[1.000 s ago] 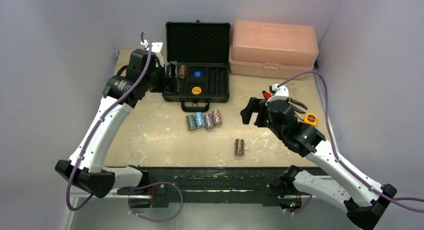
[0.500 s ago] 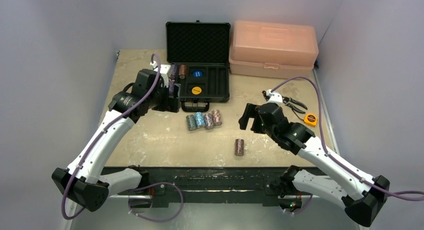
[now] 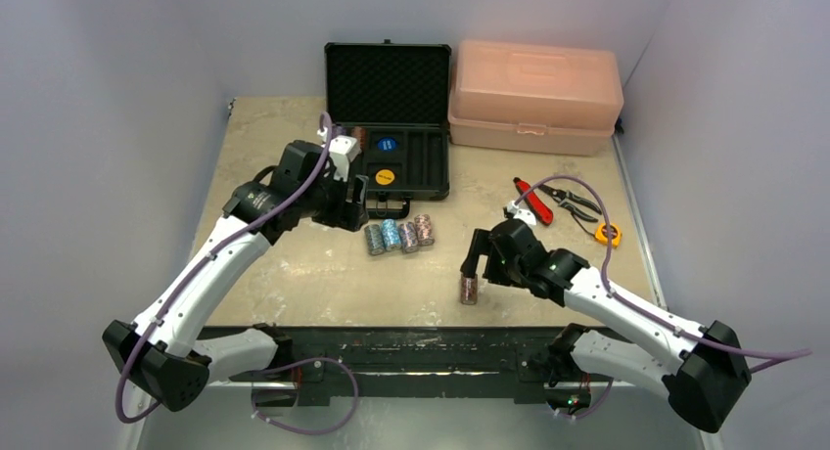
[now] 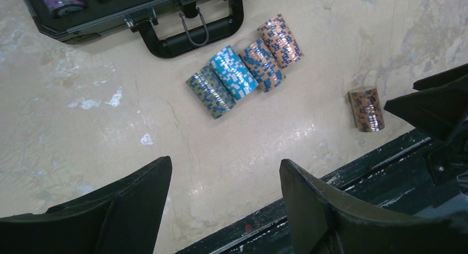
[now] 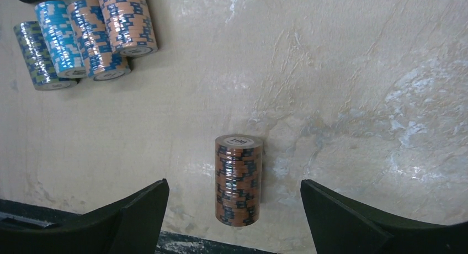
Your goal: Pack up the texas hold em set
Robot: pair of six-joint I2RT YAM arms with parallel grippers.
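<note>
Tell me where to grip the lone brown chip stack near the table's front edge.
Pinch the lone brown chip stack across its curved sides, about mid-length, coming down from above: it lies on its side, and the right gripper stands open astride it.

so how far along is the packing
Done: a few chip stacks sit in the open case. In hand: nothing; the right jaws hang open over the lone stack, left jaws open, empty. Left: four stacks by the handle, then closing the lid.
</note>
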